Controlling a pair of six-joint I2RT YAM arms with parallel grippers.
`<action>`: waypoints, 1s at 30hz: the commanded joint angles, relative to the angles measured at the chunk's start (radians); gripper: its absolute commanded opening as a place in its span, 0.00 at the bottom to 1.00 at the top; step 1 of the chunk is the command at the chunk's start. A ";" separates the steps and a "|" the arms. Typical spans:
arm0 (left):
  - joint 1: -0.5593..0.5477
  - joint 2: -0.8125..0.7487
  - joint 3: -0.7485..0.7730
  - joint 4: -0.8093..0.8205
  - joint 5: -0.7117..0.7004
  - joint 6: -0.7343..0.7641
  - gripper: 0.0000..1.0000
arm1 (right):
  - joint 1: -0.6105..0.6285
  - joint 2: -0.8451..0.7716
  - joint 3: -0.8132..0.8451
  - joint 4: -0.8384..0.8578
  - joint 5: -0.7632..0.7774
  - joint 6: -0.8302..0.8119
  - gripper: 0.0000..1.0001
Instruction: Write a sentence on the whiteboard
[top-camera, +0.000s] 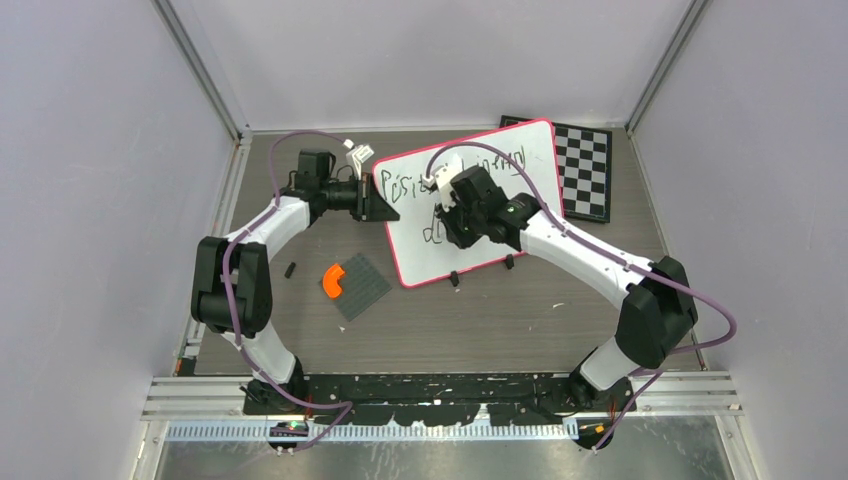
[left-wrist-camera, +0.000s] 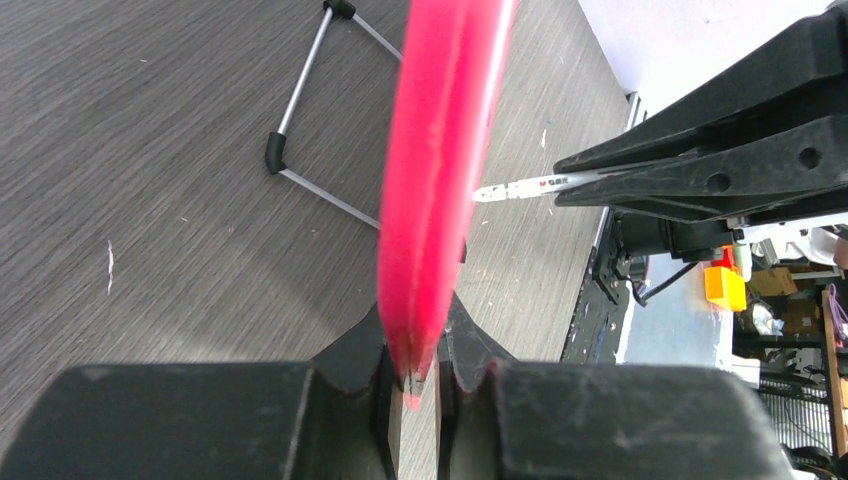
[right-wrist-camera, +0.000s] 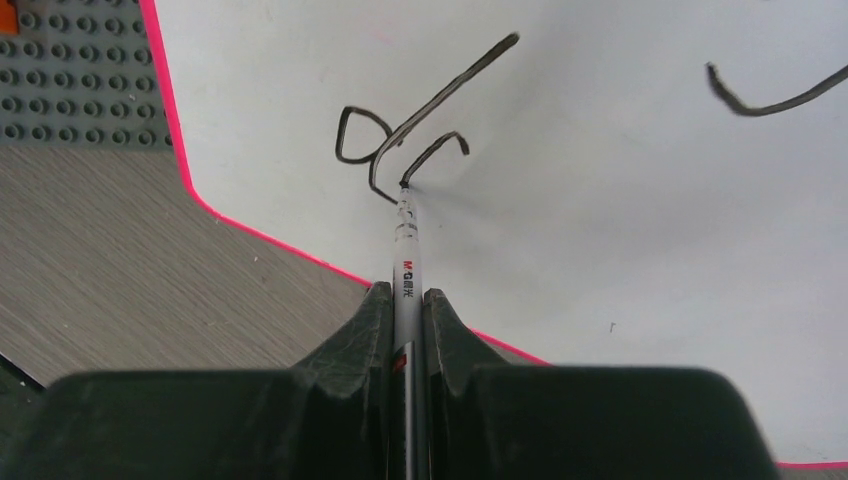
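Observation:
The whiteboard (top-camera: 415, 240) stands tilted at mid-table, white with a red-pink rim (left-wrist-camera: 440, 150). The sentence (top-camera: 410, 187) runs along its top as a black scrawl, with a short start of a word, a "d" (right-wrist-camera: 362, 135), lower down. My left gripper (top-camera: 383, 205) is shut on the board's left edge, the rim pinched between its fingers (left-wrist-camera: 418, 375). My right gripper (top-camera: 445, 215) hovers over the board, shut on a thin white marker (right-wrist-camera: 407, 262). The marker's tip touches the board at the end of a fresh curved stroke (right-wrist-camera: 437, 148).
A black-and-white chessboard (top-camera: 585, 170) lies behind the whiteboard's right edge. A dark grey studded plate (top-camera: 362, 288) with an orange piece (top-camera: 333, 281) sits near front left, and a small black bit (top-camera: 290, 268) beside it. The board's wire stand (left-wrist-camera: 300, 110) rests on the table.

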 joint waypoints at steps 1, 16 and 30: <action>-0.005 -0.003 0.025 -0.013 -0.046 0.009 0.00 | -0.001 -0.034 -0.037 0.029 0.031 -0.012 0.00; -0.005 -0.001 0.039 -0.021 -0.045 0.012 0.00 | -0.033 -0.018 0.088 0.021 0.079 -0.021 0.00; -0.005 -0.003 0.041 -0.029 -0.046 0.024 0.00 | -0.032 -0.051 -0.014 0.012 0.047 -0.006 0.00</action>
